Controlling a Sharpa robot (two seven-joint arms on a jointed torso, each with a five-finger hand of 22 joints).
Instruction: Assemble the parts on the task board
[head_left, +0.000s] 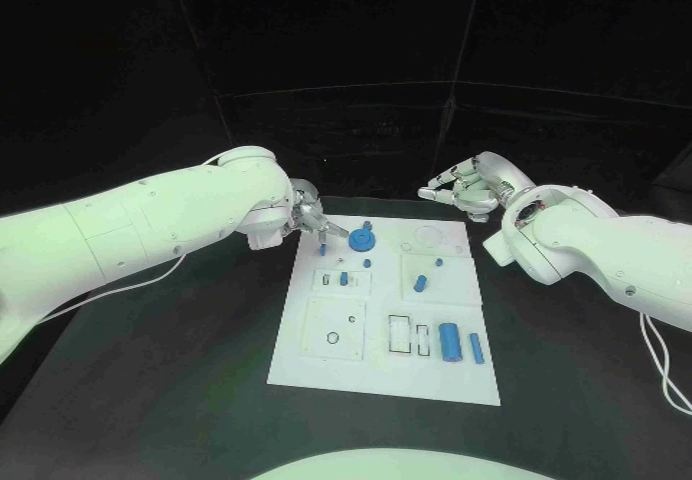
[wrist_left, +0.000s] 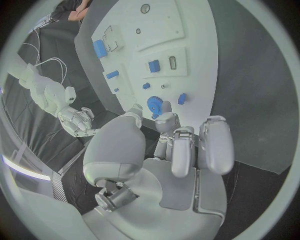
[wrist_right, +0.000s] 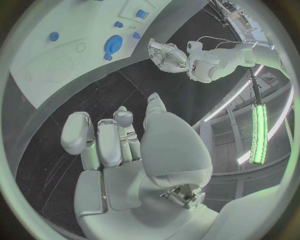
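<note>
While the task board (head_left: 387, 330) lies flat in the middle of the black counter (head_left: 173, 390), its near end carries a blue cylinder (head_left: 450, 342) and a slimmer blue bar (head_left: 475, 348) beside rectangular slots. Farther up sit a blue block (head_left: 421, 283) and small blue pegs (head_left: 368, 262). At the far end, a round blue disc (head_left: 362, 240) rests just beside the left hand (head_left: 307, 217), whose fingers (wrist_left: 215, 145) are curled together, holding nothing. Beyond the board's far right corner, the right hand (head_left: 464, 185) hovers with fingers (wrist_right: 103, 137) curled, empty.
</note>
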